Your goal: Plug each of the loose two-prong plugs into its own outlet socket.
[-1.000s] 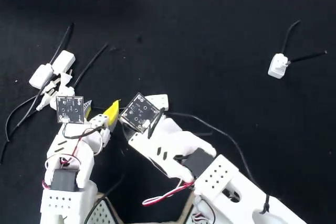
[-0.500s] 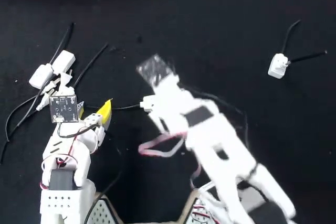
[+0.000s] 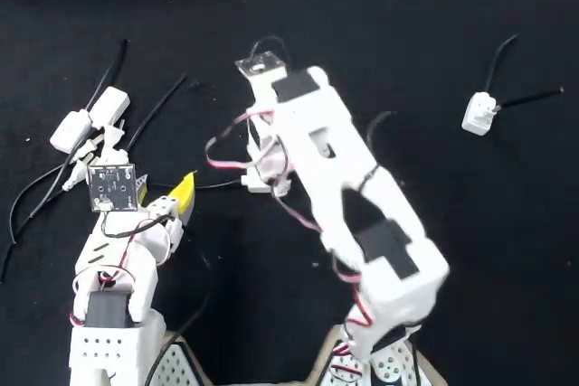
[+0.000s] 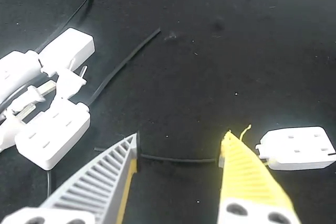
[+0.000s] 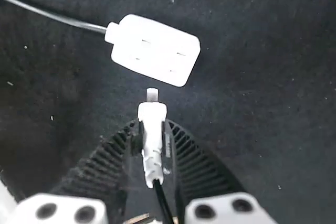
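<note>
The right arm (image 3: 335, 178) is stretched forward over the middle of the table, wrist bent down. Its gripper (image 5: 152, 128) pinches 1 plug (image 5: 152, 140) between narrow fingers, prongs aimed at a white socket (image 5: 155, 51) just ahead. The left arm (image 3: 122, 259) sits folded near its base. Its gripper (image 4: 178, 148) is spread wide and holds nothing above the black cloth (image 3: 380, 33). A cluster (image 3: 90, 124) of sockets and loose plugs lies just beside it.
</note>
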Robot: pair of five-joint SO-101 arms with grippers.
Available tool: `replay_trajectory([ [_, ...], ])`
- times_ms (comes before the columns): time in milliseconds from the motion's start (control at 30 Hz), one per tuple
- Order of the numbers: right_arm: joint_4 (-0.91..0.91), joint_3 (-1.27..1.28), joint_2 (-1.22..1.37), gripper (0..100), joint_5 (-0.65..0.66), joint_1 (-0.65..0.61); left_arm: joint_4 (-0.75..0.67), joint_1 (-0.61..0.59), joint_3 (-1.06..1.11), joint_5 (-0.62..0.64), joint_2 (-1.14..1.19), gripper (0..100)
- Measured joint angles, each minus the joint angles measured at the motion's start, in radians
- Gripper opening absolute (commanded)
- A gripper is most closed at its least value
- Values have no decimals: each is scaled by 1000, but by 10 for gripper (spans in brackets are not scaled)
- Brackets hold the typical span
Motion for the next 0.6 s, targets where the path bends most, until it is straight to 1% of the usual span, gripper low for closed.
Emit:
replay_trajectory([
  [100,84,-163,86,10,0,28,0,0,0,0,0,253],
  [233,101,-281,147,11,0,60,0,0,0,0,0,253],
  [600,101,-299,265,11,-14,68,0,0,0,0,0,253],
])
